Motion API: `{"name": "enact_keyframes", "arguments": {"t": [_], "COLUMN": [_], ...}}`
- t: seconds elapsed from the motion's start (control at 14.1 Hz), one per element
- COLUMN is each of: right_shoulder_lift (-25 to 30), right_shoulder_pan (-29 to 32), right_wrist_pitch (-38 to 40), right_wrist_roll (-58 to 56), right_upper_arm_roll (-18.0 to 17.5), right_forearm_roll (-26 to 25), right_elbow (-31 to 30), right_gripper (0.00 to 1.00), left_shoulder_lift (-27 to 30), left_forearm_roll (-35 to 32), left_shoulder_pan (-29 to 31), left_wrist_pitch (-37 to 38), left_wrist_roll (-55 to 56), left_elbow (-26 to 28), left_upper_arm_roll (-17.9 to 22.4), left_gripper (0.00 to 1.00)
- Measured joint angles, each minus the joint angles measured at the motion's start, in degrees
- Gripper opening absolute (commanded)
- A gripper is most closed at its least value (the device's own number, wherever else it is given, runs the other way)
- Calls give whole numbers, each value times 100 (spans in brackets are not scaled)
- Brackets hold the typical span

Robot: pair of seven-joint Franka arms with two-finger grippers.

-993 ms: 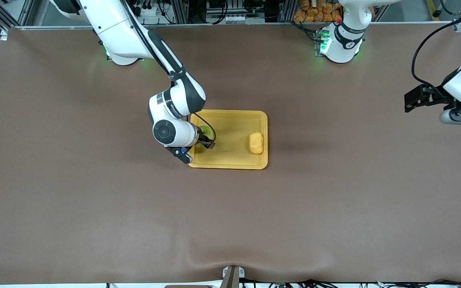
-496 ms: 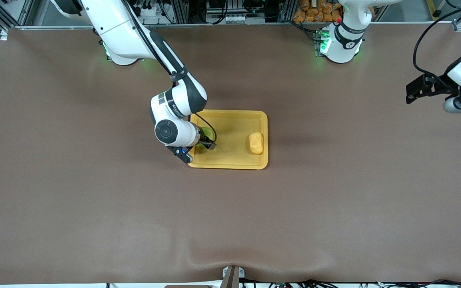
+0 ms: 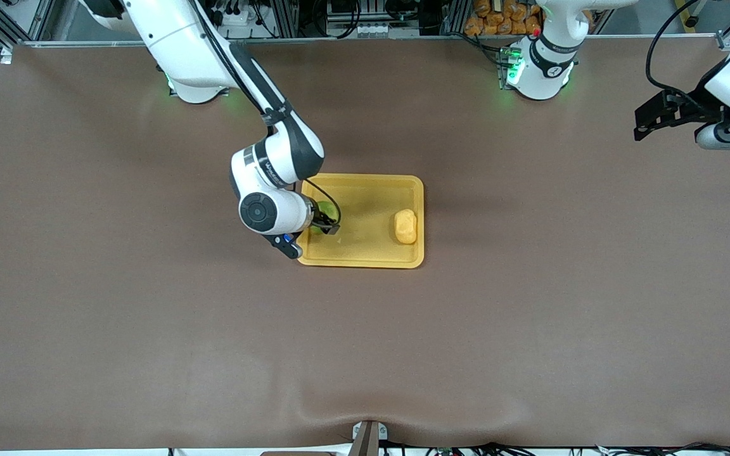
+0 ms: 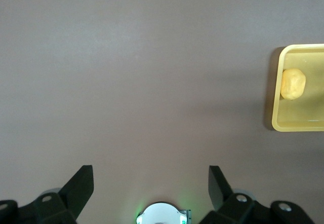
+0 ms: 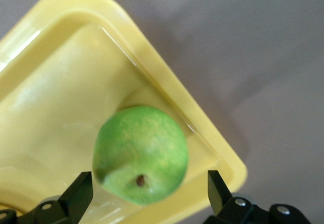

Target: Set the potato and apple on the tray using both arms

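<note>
Fingers (image 5: 76, 196) of my right gripper (image 5: 147, 193) stand spread wide, one on each side of the round green apple (image 5: 140, 154) with a dark stem dimple, and I see a gap between each tip and the fruit, so I am not gripping it. That apple sits in the flat rectangular yellow plastic tray (image 5: 61, 82) with a low raised rim, close to the tray's corner at the right arm's end. In the front view my right gripper (image 3: 326, 221) hangs low over this same end of the tray (image 3: 365, 253), and the apple (image 3: 325, 208) is mostly hidden under my wrist.

At the tray's other end, toward the left arm's end of the tabletop, lies the small lumpy oblong yellow-orange potato (image 3: 405, 226), resting inside the rim and well apart from the apple. Both foods are on the tray.

My left gripper (image 4: 151, 183) is parted too, its fingers (image 4: 81, 186) wide and holding nothing. It waits in the air over the bare brown tabletop (image 3: 530, 316) at the left arm's end, well apart from the tray; in the front view it (image 3: 647, 120) shows near the edge of the picture. From its wrist view I see the potato (image 4: 293, 83) inside one end of the tray (image 4: 293, 125).
</note>
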State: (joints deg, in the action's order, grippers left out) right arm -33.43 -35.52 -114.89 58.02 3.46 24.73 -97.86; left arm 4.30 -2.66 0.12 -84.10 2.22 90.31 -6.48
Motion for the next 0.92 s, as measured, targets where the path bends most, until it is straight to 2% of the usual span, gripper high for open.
{"name": "enact_keyframes", "arguments": {"t": [0.21, 0.43, 0.71, 0.92], "right_shoulder_lift": [176, 223, 251, 251], "right_shoulder_pan": [33, 174, 647, 918], "right_wrist_pitch": [612, 1333, 1588, 2052], "right_wrist_roll": [-1, 0, -84, -213], "right_upper_arm_roll": [175, 321, 389, 411], "right_forearm_roll": [-39, -61, -217, -268], "right_elbow": [343, 1055, 1755, 2048], "right_gripper": [100, 100, 100, 100], "left_shoulder_lift": [6, 8, 8, 8], "left_forearm_roll": [12, 20, 21, 22], "left_shoulder_pan": [-21, -36, -35, -32], "left_wrist_pitch": [12, 41, 78, 80], "left_wrist_roll": [94, 223, 362, 487], "left_elbow": [2, 2, 2, 2], "left_upper_arm_roll": [29, 29, 30, 31], "left_gripper": [100, 100, 100, 100]}}
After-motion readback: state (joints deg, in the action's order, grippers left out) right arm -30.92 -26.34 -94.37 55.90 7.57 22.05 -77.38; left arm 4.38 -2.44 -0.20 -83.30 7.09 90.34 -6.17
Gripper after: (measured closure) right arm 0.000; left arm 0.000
